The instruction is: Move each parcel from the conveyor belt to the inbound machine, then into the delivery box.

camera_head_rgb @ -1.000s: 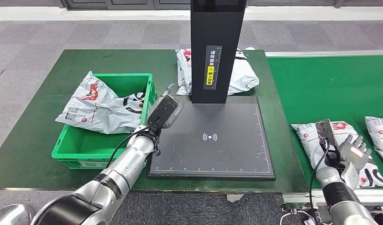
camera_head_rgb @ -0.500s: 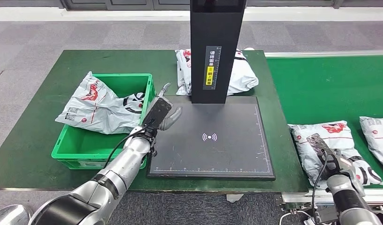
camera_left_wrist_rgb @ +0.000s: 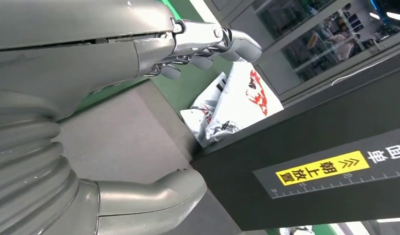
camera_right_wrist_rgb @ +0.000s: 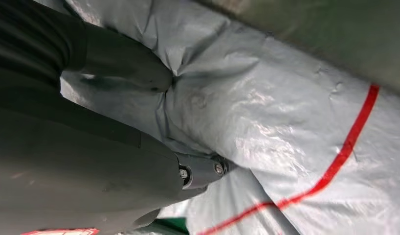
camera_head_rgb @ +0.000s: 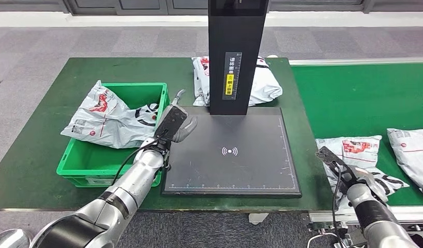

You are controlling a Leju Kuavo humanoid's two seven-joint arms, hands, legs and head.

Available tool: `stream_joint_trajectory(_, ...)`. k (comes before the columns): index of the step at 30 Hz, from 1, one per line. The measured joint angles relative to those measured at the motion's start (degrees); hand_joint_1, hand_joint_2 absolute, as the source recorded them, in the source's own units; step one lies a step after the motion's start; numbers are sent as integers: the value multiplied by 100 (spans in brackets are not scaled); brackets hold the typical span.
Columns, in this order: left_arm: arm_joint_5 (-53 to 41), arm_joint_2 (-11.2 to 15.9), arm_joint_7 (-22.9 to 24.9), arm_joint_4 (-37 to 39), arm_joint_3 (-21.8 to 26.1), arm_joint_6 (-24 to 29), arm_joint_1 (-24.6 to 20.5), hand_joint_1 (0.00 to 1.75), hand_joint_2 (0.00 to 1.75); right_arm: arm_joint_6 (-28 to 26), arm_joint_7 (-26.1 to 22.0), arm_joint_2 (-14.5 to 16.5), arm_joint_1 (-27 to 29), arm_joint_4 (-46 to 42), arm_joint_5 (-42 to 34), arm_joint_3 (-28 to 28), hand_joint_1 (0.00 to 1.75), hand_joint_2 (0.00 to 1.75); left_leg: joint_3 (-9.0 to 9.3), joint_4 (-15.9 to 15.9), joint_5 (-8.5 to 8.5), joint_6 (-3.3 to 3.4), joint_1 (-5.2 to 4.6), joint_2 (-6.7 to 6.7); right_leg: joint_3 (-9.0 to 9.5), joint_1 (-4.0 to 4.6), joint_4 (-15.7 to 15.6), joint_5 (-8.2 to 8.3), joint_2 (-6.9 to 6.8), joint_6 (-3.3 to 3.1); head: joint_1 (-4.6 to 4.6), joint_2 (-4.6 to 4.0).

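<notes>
Pickup step: the right hand (camera_head_rgb: 354, 178) presses its fingers (camera_right_wrist_rgb: 124, 68) into the crumpled grey plastic parcel (camera_head_rgb: 354, 155) on the green conveyor belt (camera_head_rgb: 364, 98); whether they are closed on it, I cannot tell. Next comes a lift to the black inbound scanner pad (camera_head_rgb: 235, 155). The left hand (camera_head_rgb: 173, 124) hovers empty, fingers apart.

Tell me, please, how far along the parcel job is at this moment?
Done, it seems: one parcel lies in the green box. In hand: the right hand presses into a belt parcel, fingers denting its wrap; a firm hold can't be told. The left hand waits empty by the scanner plate. Left: scanning and boxing that parcel, then the next one.
</notes>
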Motion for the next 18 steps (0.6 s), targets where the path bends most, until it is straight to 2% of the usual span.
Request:
stream_joint_trajectory(8, -19, 23, -9, -63, 0, 145, 20, 0, 175, -183, -233, 162, -71, -1, -205, 88, 175, 175, 13, 0, -8, -11, 12, 13, 12, 11, -1, 5, 24, -8, 1, 0)
stream_joint_trajectory(18, -178, 120, 51, -224, 2, 264, 113, 0, 175, -910, -793, 469, 161, -296, -809, 1, 175, 175, -17, -6, -41, -52, 41, 78, 7, 20, 1, 7, 101, -37, 1, 1)
